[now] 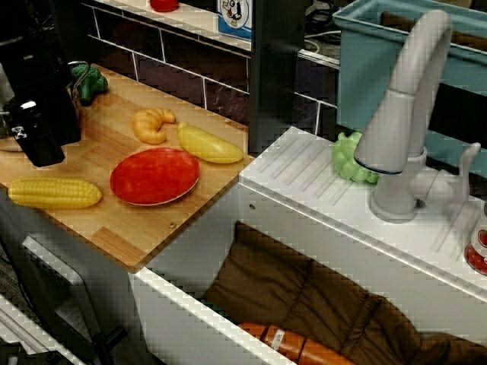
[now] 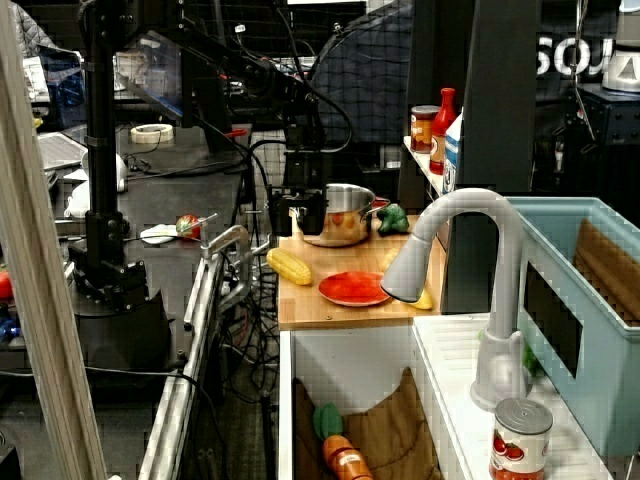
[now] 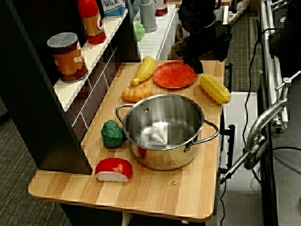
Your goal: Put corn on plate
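Note:
The corn (image 1: 53, 192) is a bumpy yellow cob lying flat on the wooden counter, just left of the plate (image 1: 154, 175), a flat red round plate with nothing on it. Both also show in the side view, corn (image 2: 289, 266) and plate (image 2: 354, 288), and in the overhead view, corn (image 3: 215, 88) and plate (image 3: 174, 74). My black gripper (image 1: 36, 148) hangs behind and above the corn, apart from it. Its fingers look spread and hold nothing. It also shows in the side view (image 2: 298, 218) and the overhead view (image 3: 194, 62).
A croissant (image 1: 152, 124) and a smooth yellow vegetable (image 1: 209, 144) lie behind the plate. A steel pot (image 3: 164, 129), broccoli (image 3: 112, 133) and a red-and-white piece (image 3: 114, 169) sit further along the counter. The sink with a faucet (image 1: 403, 114) is to the right.

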`<state>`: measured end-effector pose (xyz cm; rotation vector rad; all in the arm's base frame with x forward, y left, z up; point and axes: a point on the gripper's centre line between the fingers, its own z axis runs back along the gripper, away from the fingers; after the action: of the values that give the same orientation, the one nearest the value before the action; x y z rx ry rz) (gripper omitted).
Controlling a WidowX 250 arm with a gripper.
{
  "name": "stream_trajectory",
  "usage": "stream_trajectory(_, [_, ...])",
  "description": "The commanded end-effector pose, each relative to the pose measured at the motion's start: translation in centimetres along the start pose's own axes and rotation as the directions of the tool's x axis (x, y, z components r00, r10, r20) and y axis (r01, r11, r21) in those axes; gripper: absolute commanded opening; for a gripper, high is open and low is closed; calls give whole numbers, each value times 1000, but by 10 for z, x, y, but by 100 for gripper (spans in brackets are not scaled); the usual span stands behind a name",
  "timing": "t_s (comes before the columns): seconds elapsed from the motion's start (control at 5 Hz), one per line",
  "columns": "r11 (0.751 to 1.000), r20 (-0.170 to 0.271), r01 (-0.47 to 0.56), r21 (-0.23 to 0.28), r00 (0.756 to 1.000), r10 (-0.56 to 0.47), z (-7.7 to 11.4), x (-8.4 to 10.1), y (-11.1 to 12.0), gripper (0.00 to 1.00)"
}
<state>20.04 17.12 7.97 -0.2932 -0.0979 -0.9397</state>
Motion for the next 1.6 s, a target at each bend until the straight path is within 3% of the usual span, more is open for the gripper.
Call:
stream_trajectory(0.0, [994,-19,55,93,998,-54,-4,-19,-2,100])
stream_trajectory(0.2, [992,-43,60,113,998,-55,-14,-21,-2,100])
stream_trajectory(0.4, [992,-32,55,117,998,-52,-14,-21,-1,100])
stream_trajectory(1.2, [960,39,-65,274,998,57,-52,-50,18,100])
stream_trajectory(1.4, [973,30,-68,222,998,63,-53,-52,21,0])
